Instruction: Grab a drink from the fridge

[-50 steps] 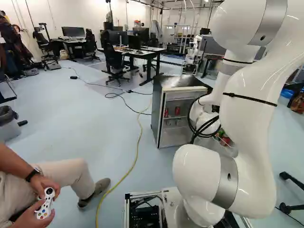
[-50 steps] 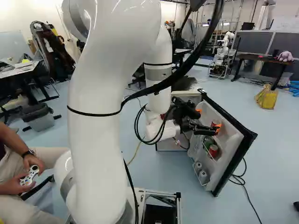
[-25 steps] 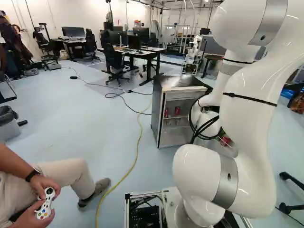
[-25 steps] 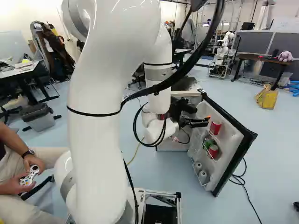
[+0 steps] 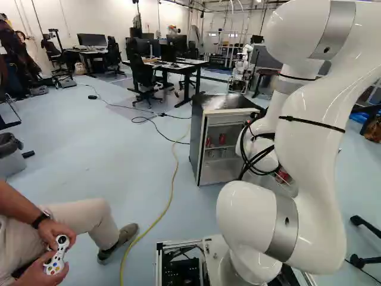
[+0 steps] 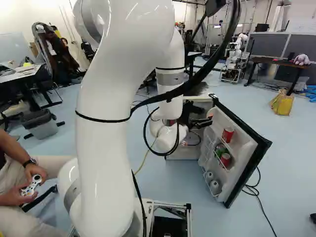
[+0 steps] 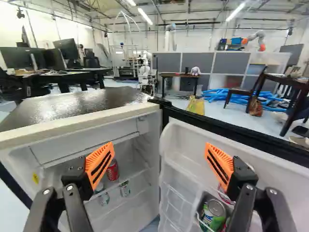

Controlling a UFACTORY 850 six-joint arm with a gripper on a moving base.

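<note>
In the right base view my gripper point(image 6: 201, 122) hangs between the fridge body and its open door point(image 6: 249, 148). My gripper point(image 7: 160, 157) stands wide open in the wrist view, nothing between its pads, with the fridge's inner corner ahead. A red can point(image 6: 227, 134) stands on the door's upper shelf. Below it the door rack holds a green can point(image 7: 214, 212), a red can point(image 6: 225, 159) and pale cans point(image 6: 214, 185). Inside the fridge point(image 5: 205, 110), beyond one finger, are a red can point(image 7: 112, 170) and a green-and-silver can point(image 7: 125, 188).
The fridge's dark top point(image 7: 77, 104) and the door's black edge point(image 7: 231, 129) lie close ahead. A seated person's hands hold a controller point(image 5: 56, 256) left of the base. A yellow cable point(image 5: 169, 196) crosses the floor. Another robot point(image 6: 236, 57) stands far back.
The arm has drawn the open gripper back from the door's upper shelf toward the fridge body, uncovering the red can there. The base has not moved.
</note>
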